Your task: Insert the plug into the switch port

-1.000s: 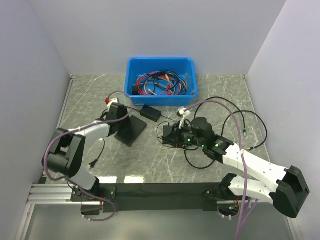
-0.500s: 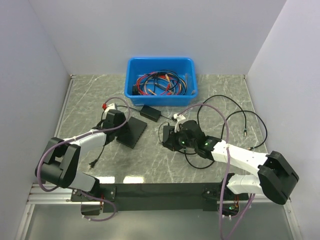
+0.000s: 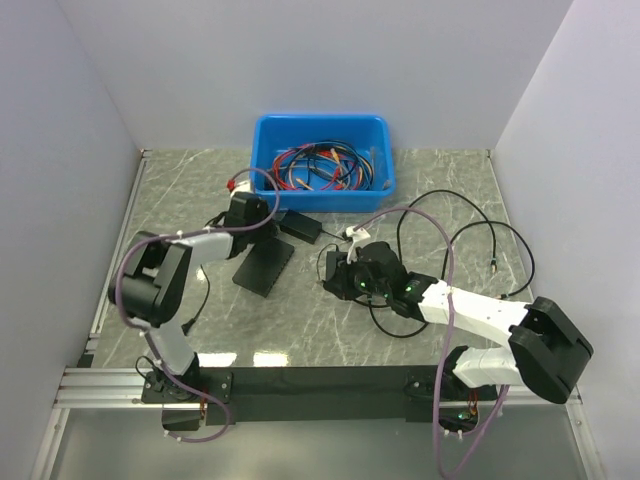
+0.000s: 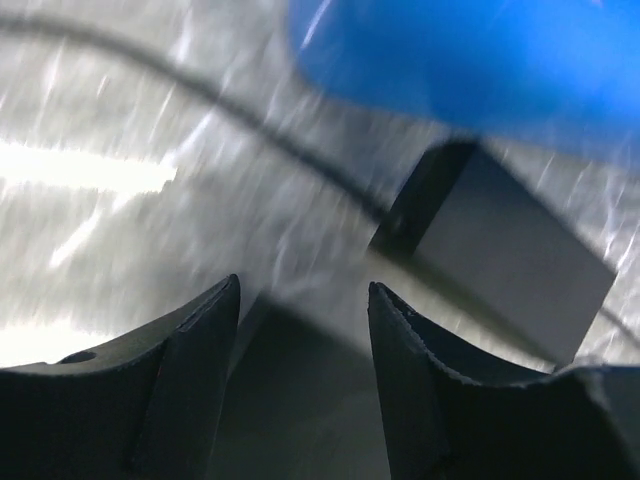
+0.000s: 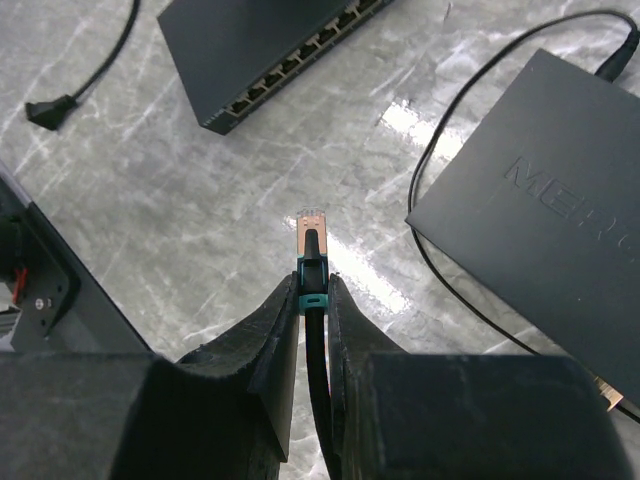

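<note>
- Desk (image 3: 330,330): grey, marble-patterned; carries everything listed here.
- Blue bin (image 3: 325,200): middle of the far edge, holding tangled cables.
- Switch (image 5: 260,45): black slab left of the desk's middle. Its port row faces the right arm, and no port shown is filled.
- Black box (image 5: 540,200): lettered lid, near the plug on its right.
- Adapter (image 4: 500,255): black brick between bin and switch.
- Left fingers (image 4: 195,370): apart and empty, over the switch's far end.
- Right fingers (image 5: 272,345): clamped on the plug (image 5: 308,228). Its brass tip points forward above bare desk near the middle, apart from the port row.
- Step in hand: probably the approach, with insertion not yet begun.
- Next move calls for squaring the tip to one port, then a straight push.
</note>
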Tool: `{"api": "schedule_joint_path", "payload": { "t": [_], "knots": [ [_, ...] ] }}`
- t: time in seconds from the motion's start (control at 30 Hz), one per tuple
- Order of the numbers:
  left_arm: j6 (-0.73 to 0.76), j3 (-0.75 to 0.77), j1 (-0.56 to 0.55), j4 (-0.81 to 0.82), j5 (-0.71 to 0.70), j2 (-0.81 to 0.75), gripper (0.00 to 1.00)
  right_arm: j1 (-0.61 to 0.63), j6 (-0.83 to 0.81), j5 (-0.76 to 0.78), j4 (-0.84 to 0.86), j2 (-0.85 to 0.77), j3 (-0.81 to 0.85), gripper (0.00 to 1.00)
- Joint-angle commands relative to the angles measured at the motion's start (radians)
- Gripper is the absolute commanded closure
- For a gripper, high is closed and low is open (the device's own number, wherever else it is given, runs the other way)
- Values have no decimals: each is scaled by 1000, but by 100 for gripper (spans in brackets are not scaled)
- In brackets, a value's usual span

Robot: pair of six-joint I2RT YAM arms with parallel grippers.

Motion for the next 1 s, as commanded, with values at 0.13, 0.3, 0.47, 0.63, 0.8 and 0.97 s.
{"api": "schedule_joint_path", "payload": {
  "t": [0.13,0.3,0.47,0.63,0.8,0.97],
  "knots": [
    [87,210,-31,-107,-33,126,45,4,-9,29,30,35,16,100],
    [85,201,-74,-191,-130,131,55,4,-14,30,25,41,22,100],
    [48,135,-91,-229,-176,97,62,4,-14,30,24,32,18,100],
    [2,14,-103,-246,-214,8,63,4,-14,32,22,19,10,100],
    [-7,-71,-106,-236,-216,-93,63,2,-12,32,22,9,7,100],
    [21,-104,-116,-206,-182,-207,59,4,-8,32,28,-4,-5,100]
  ]
}}
